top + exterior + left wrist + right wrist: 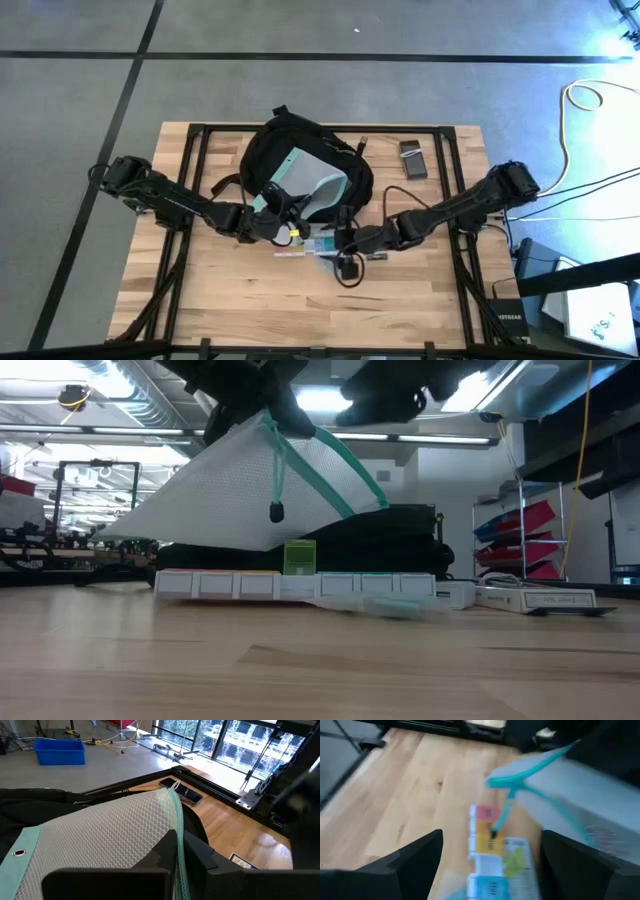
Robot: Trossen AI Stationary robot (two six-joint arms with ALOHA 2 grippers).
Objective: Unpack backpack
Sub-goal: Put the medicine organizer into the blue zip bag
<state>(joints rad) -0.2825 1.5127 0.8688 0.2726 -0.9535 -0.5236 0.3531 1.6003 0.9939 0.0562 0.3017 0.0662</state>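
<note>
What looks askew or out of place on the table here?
The mesh pouch hangs tilted, one corner pinched in the shut left gripper, its other end resting on the backpack. The right gripper is open above the pill organizer. Nothing looks spilled or damaged.

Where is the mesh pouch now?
In the high view, the mesh pouch is at the table's middle, half out of the backpack. The left gripper holds its near edge lifted, above the pill organizer.
</note>
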